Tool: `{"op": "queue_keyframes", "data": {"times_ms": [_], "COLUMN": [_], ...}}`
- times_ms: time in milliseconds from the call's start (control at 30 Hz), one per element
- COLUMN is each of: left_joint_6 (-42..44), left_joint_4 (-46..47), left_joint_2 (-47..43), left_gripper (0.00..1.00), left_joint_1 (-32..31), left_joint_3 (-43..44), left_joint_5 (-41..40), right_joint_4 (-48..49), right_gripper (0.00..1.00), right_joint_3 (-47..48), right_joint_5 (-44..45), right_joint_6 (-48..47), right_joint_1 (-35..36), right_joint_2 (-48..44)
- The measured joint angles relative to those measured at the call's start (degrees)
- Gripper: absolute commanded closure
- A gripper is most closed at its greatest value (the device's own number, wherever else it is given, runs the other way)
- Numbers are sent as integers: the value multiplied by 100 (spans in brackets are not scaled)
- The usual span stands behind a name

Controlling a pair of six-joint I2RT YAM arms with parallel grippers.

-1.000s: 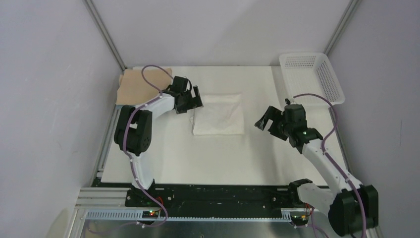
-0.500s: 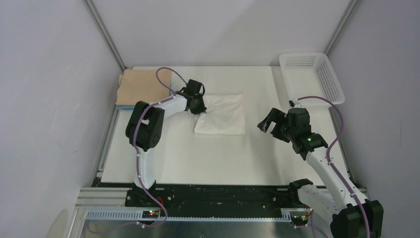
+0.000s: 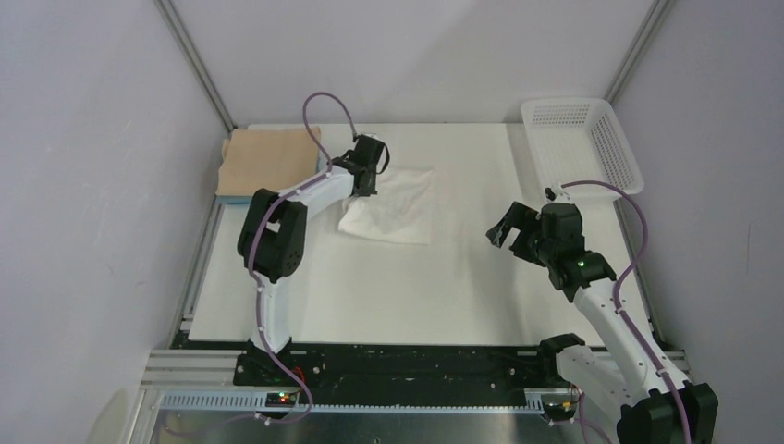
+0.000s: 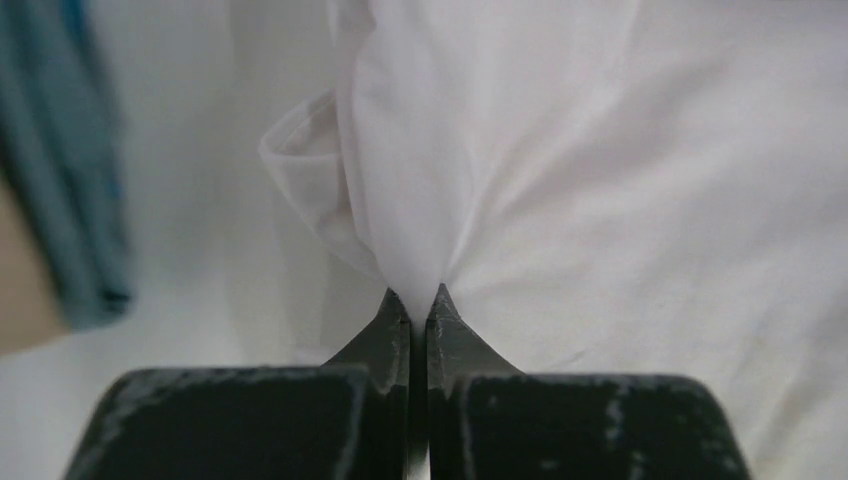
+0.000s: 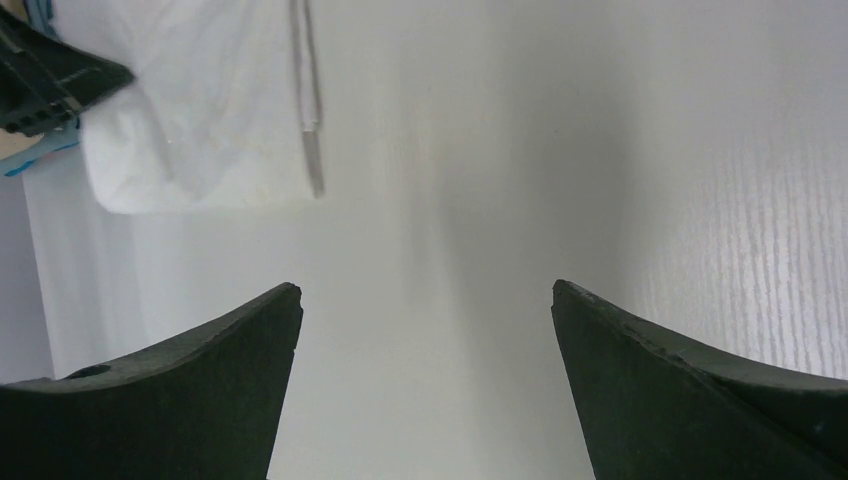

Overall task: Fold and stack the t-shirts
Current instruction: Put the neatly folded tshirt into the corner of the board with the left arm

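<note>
Top external: mounted high behind the arm bases, facing down and forward. Whole table point(image 3: 416, 287) and both arms in frame, distant.
Left wrist: sights along the left jaws, very close. White t-shirt point(image 4: 600, 180) fills most of the frame.
Right wrist: looks out between the right jaws, low over the table, farther back.
Shared: all three catch the white t-shirt. Right wrist also catches the left jaws, top left corner.

A white plastic basket point(image 3: 618, 153) with perforated walls sits at the far right, by the right edge of the white table point(image 3: 416, 287). Plain grey walls point(image 3: 416, 55) stand around the table, with slanting metal posts point(image 3: 194, 65) at the far corners. A black plate point(image 3: 416, 365) and a slotted metal rail point(image 3: 407, 403) run along the near edge.
</note>
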Motion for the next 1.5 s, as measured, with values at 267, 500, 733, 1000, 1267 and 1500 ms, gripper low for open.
{"op": "queue_keyframes", "data": {"times_ms": [267,500,733,1000,1267,1500], "left_joint_6": [1858,3093,3689,3823,3783,3580], "left_joint_4": [-72,-76,-92,-256,-339,-450], "left_joint_2": [-92,-120,-442,-885,-1351,-1397], "left_gripper": [100,100,100,100,100,100], "left_joint_1": [201,774,909,916,1001,1335], "left_joint_3": [662,1427,1709,1971,2100,2135], "left_joint_5": [-1056,-1298,-1447,-1569,-1456,-1132], "right_joint_4": [-15,-13,31,37,72,74], "right_gripper": [0,0,0,0,0,0], "right_joint_3": [-2,-15,-28,-33,-33,-33], "right_joint_5": [28,7,-162,-326,-404,-402], "right_joint_6": [-133,-205,-221,-240,-240,-238], "right_joint_1": [-105,-205,-317,-393,-422,-450], "right_joint_2": [92,212,546,706,774,863]}}
